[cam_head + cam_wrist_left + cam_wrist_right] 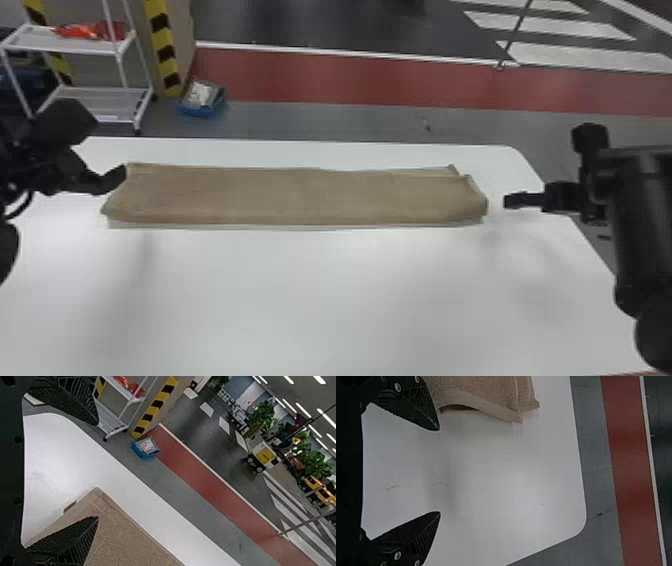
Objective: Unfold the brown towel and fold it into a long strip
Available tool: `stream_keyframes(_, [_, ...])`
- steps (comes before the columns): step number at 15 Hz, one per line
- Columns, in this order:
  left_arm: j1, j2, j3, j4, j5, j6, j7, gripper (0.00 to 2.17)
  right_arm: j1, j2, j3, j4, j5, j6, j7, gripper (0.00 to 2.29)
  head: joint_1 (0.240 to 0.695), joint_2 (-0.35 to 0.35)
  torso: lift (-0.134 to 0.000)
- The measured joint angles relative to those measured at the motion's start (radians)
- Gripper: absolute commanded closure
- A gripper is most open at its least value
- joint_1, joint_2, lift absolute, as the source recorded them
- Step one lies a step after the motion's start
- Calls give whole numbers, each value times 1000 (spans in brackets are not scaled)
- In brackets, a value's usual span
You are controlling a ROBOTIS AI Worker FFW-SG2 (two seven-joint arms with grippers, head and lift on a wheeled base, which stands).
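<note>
— Where is the towel to be found?
— The brown towel (300,195) is laid on the white table (320,300), toward its far edge and stretched from side to side. A long strip is formed, with a paler layer exposed along the near side and an under-layer poking out at the far right corner.
— And the left gripper (75,175)?
— It is held over the table's left side, by the towel's left end. Its two fingers (75,544) are spread wide, with nothing between them; whether the cloth is touched cannot be told.
— The right gripper (560,197)?
— That one is placed at the table's right side, just beyond the towel's right end. Its fingers (413,536) are set far apart too, and nothing is gripped.
</note>
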Motion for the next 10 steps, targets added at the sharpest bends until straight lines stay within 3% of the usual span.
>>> stream_keyframes(4, [56,-15,62,-46,60,1,15,33,17,5,0,-65,-29,36,-1,144,692,-134,-123])
stream_keyframes(10, [133,-37,116,-82,137,-20,42,36,31,16,-34,-83,-97,-97,-72,144,687,-135,-123])
